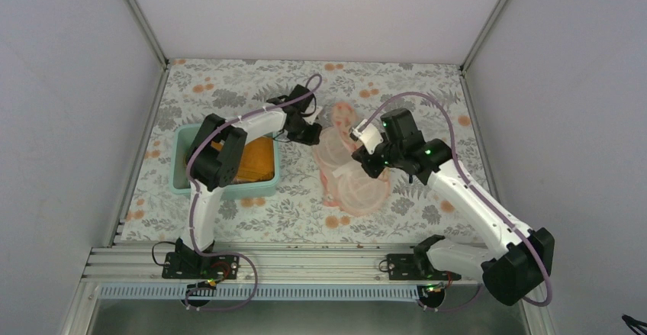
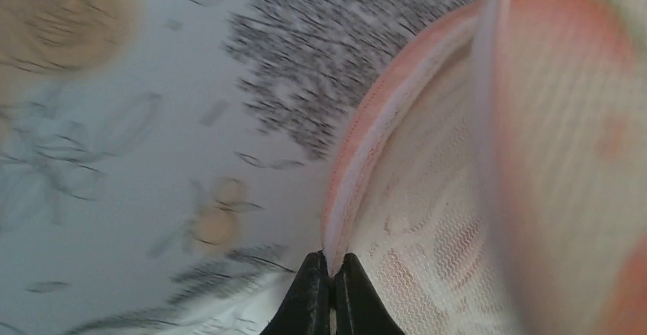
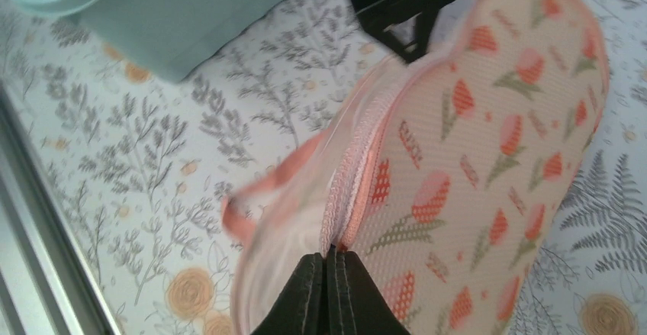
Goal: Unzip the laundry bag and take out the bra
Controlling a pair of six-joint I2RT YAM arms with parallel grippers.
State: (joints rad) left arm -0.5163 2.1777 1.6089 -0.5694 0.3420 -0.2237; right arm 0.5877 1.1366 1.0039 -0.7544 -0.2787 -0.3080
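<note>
The laundry bag (image 1: 345,169), a pale pink mesh pouch with orange floral print, lies at mid-table between my grippers. My left gripper (image 1: 313,133) is shut on the pink zip trim at its far left edge; in the left wrist view the closed tips (image 2: 329,262) pinch the trim of the bag (image 2: 427,198). My right gripper (image 1: 366,159) is shut on the zip seam of the bag (image 3: 488,136), tips (image 3: 328,257) together, and the seam gapes open to the left. The mustard-orange bra (image 1: 257,159) lies in the teal tub, partly hidden by my left arm.
The teal plastic tub (image 1: 180,176) stands left of the bag and also shows in the right wrist view (image 3: 191,7). A floral cloth (image 1: 427,91) covers the table. White walls enclose the back and sides. An aluminium rail (image 1: 305,262) runs along the near edge.
</note>
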